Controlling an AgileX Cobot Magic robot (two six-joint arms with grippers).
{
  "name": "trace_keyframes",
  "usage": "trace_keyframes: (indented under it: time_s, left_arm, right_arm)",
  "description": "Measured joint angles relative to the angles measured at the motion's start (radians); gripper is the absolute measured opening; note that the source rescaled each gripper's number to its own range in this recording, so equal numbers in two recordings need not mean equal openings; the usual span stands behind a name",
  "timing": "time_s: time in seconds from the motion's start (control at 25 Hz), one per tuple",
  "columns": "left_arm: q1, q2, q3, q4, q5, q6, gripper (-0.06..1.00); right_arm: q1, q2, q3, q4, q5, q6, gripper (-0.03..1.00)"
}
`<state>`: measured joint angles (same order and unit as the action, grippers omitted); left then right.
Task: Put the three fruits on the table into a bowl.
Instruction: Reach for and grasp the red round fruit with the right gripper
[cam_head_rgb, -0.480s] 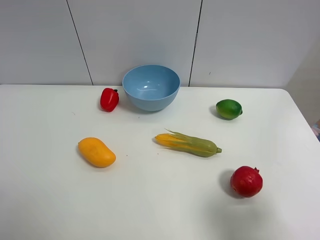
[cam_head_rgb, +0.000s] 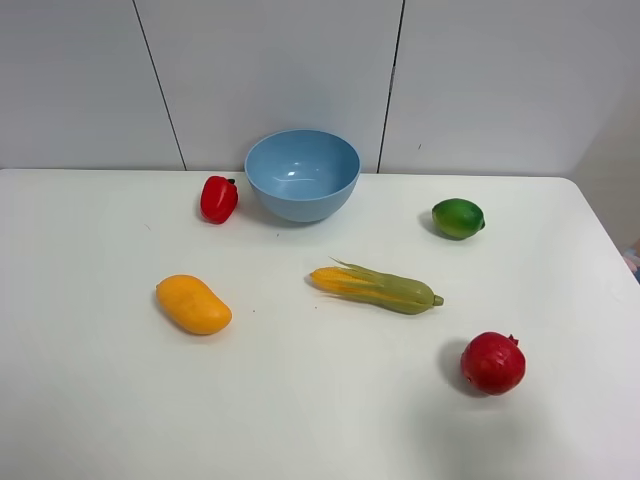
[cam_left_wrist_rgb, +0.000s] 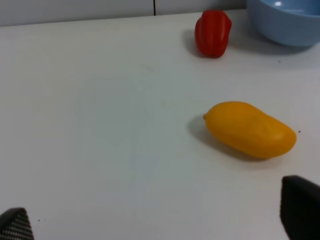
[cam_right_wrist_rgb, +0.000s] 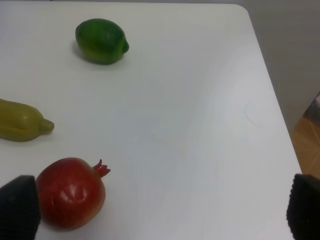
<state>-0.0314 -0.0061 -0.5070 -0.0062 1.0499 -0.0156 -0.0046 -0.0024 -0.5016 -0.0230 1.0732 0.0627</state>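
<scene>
The light-blue bowl (cam_head_rgb: 302, 173) stands at the back middle of the white table (cam_head_rgb: 90, 400). The orange-yellow mango (cam_head_rgb: 193, 304) lies front left, the green lime (cam_head_rgb: 458, 218) back right, the dark-red pomegranate (cam_head_rgb: 493, 363) front right. Neither arm shows in the exterior high view. My left gripper (cam_left_wrist_rgb: 157, 217) is open and empty, a short way from the mango (cam_left_wrist_rgb: 250, 129). My right gripper (cam_right_wrist_rgb: 161, 207) is open and empty, with the pomegranate (cam_right_wrist_rgb: 71, 193) well below the fingertips (cam_right_wrist_rgb: 19, 207); the lime (cam_right_wrist_rgb: 101, 41) lies farther off.
A small red bell pepper (cam_head_rgb: 219, 198) stands just left of the bowl. A green-husked corn cob (cam_head_rgb: 378, 287) lies mid-table between the bowl and the pomegranate. The table's right edge (cam_right_wrist_rgb: 272, 100) is well below the right gripper.
</scene>
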Motion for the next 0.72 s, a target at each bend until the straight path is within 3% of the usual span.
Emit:
trace_keyframes:
  time_s: [0.72]
  left_arm:
    - [0.000, 0.000, 0.000, 0.000, 0.000, 0.000, 1.00]
  right_arm:
    - [0.000, 0.000, 0.000, 0.000, 0.000, 0.000, 1.00]
